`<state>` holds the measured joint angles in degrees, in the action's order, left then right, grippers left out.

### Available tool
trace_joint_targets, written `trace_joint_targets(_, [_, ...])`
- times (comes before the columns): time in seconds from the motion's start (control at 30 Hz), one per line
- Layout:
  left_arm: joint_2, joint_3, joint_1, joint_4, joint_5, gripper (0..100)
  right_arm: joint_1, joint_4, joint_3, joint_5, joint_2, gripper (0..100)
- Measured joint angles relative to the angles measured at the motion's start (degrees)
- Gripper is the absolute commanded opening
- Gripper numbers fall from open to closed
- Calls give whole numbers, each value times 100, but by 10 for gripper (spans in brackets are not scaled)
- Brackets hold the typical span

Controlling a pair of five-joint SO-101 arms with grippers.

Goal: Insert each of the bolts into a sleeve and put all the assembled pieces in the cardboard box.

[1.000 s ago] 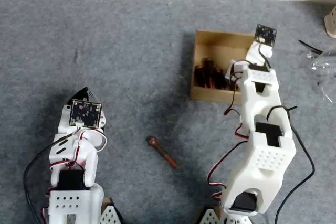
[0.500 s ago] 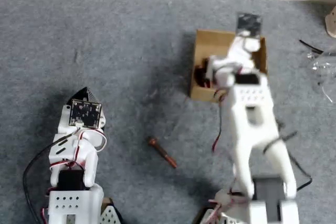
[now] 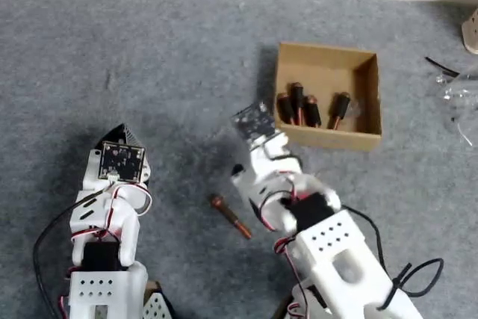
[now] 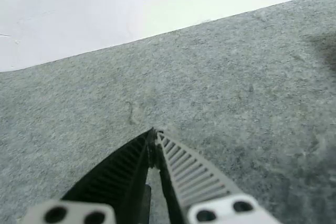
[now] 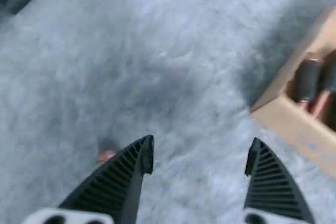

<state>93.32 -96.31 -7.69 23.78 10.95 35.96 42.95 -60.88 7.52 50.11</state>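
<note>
My left pincer (image 4: pixel 156 135) is pressed together, empty, low over the grey carpet (image 3: pixel 149 57). One loose bolt (image 3: pixel 230 216) lies on the carpet between my arms. My right pincer (image 5: pixel 202 141) is spread, empty, above bare carpet beside the bolt's head. The cardboard box (image 3: pixel 326 54) contains several assembled pieces (image 3: pixel 299 106).

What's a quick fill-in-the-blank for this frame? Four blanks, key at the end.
1. The right gripper is ____, with nothing between its fingers.
2. The left gripper is ____.
3. One bolt lies on the carpet, ____ the cardboard box.
4. The assembled pieces lie ____ the cardboard box.

Missing words: open; shut; outside; inside.
</note>
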Motion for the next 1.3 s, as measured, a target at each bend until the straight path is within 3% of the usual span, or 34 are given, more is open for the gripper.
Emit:
trace_joint_targets(0.47, [0, 0, -220, 0, 0, 5, 1169, 35, -202, 211, 9, 249])
trace_joint_targets(0.67, [0, 0, -220, 0, 0, 5, 1222, 35, -448, 229, -18, 249])
trace_joint_targets(1.07, [0, 0, -220, 0, 0, 5, 1248, 35, -44, 246, -2277, 249])
trace_joint_targets(1.3, [0, 0, -220, 0, 0, 5, 1618, 35, 53, 246, -2646, 249])
